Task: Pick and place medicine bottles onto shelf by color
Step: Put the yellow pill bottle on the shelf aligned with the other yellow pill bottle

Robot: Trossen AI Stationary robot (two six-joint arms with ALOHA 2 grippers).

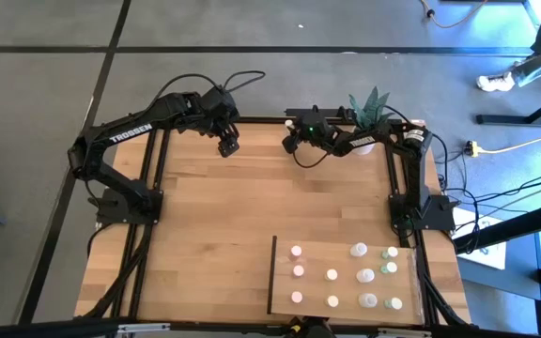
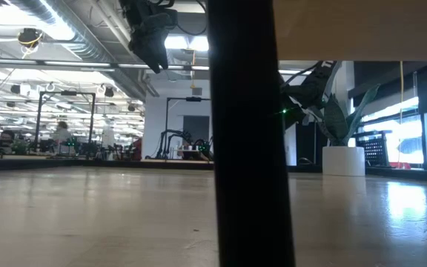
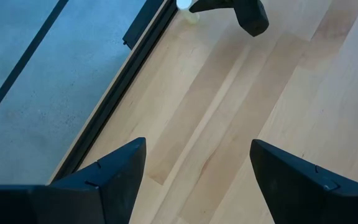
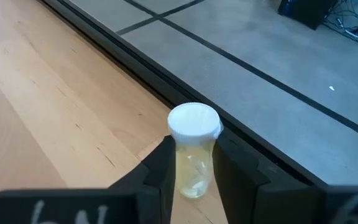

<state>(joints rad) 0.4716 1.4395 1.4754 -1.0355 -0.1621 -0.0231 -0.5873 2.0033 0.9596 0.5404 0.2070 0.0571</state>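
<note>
Pale wood, flat rectangular shelf panel (image 1: 346,291) at the table's near right already carries about eleven small white-capped medicine bottles (image 1: 332,275) in rows. One clear, pale-yellow bottle with a white cap (image 4: 193,152) stands upright at the table's far edge, between the right gripper (image 4: 191,171) fingers, which sit narrow around it; lift not confirmed. Left gripper (image 1: 228,145) hangs nearby, wide apart, empty. Judged nearly complete.

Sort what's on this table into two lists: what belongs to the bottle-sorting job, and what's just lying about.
Part of the job:
- bottle with a white cap, standing at the table's far edge between the right gripper fingers
- bottles already in rows on the shelf, e.g. a pink one
- left gripper, open, waiting over the far edge

Just lying about:
- potted plant
</note>
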